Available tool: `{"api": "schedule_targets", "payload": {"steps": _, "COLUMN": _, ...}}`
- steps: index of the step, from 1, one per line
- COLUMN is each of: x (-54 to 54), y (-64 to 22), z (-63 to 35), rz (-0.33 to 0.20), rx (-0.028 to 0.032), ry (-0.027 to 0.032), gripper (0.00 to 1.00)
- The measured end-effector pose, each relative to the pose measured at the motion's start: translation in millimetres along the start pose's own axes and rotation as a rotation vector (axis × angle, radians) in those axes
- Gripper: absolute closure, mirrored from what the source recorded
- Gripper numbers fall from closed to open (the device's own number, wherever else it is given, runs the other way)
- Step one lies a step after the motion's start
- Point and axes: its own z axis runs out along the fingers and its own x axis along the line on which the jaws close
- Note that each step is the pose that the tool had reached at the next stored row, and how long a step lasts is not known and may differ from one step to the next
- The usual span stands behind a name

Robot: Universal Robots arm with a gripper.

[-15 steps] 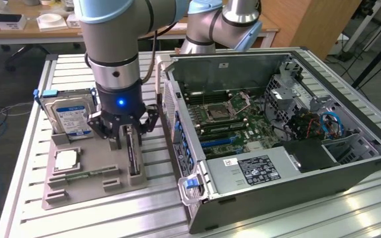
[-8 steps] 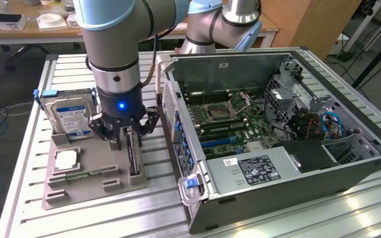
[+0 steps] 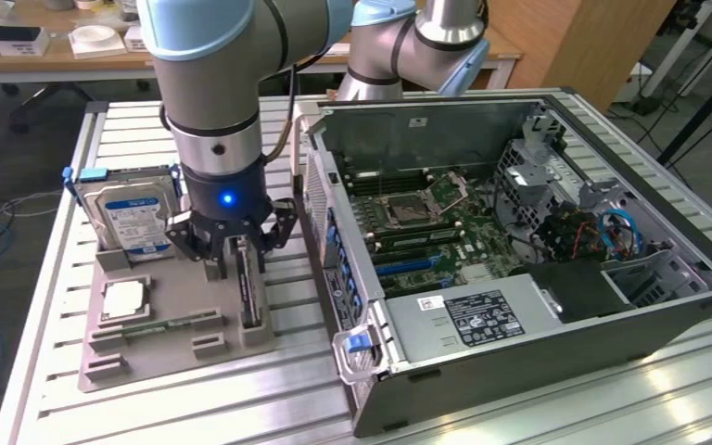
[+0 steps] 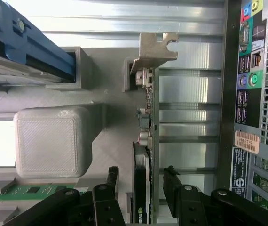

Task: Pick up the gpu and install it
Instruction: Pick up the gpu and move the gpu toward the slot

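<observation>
The gpu (image 3: 251, 298) is a thin black card standing on edge in a slot of the grey holder (image 3: 158, 357), on the exterior view's left of the computer case. My gripper (image 3: 242, 248) is lowered straight over it. In the wrist view the gpu (image 4: 142, 157) runs between the two black fingers, its silver bracket (image 4: 155, 52) at the far end. The gripper (image 4: 141, 176) is open, one finger on each side of the card with a gap on both sides. The open case shows the motherboard (image 3: 437, 222) lying inside.
The grey holder also carries a silver hard drive with a blue-white label (image 3: 133, 218), a square processor (image 3: 125, 298) and a green memory stick (image 3: 164, 326). The case's rear panel (image 4: 251, 117) stands close beside the card. A power supply (image 3: 480, 315) sits at the case's near end.
</observation>
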Motion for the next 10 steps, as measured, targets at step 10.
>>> {"api": "schedule_targets", "payload": {"steps": 10, "x": 0.0, "y": -0.4, "z": 0.1, "rz": 0.000, "rx": 0.0000, "ry": 0.0000, "gripper": 0.57}}
